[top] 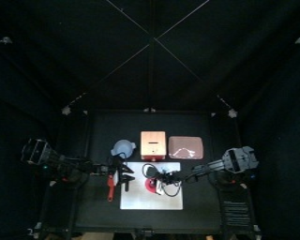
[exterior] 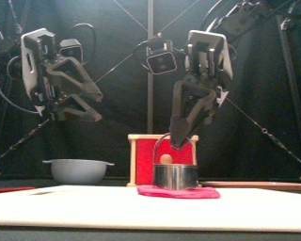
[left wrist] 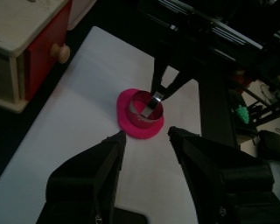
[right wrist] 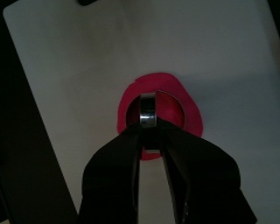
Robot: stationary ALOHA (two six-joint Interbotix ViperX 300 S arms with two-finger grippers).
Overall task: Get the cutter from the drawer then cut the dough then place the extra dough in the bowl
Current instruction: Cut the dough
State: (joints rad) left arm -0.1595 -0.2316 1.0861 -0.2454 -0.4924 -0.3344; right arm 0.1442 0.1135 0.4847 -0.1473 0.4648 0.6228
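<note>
1. The right tool (exterior: 177, 141) is closed on the wire handle of the cutter (exterior: 176, 175), its jaws narrow around the wire. I judge that it grips from above so that it can press the ring straight down.
2. The cutter stands upright on the dough (exterior: 179, 191), and the dough lies flat near the middle of the board (exterior: 65, 196). I think the board is there to give a hard, flat base for the cutting.
3. The left tool (left wrist: 143, 150) hangs above the board's left edge, with jaws wide and nothing between them. It may be waiting to take the extra dough, but this is only my guess.
4. The bowl (top: 124, 147) stands behind the board's left corner, near enough to receive the extra dough. The box (top: 154, 142) is behind the board's middle, and the tray (top: 187, 146) is behind its right part.
5. The count on the counter (top: 184, 214) is one cutter, one dough, one board, one bowl, one box and one tray, with two tools above. One small red thing (top: 112, 184) lies just left of the board, and I cannot tell what it is.
</note>
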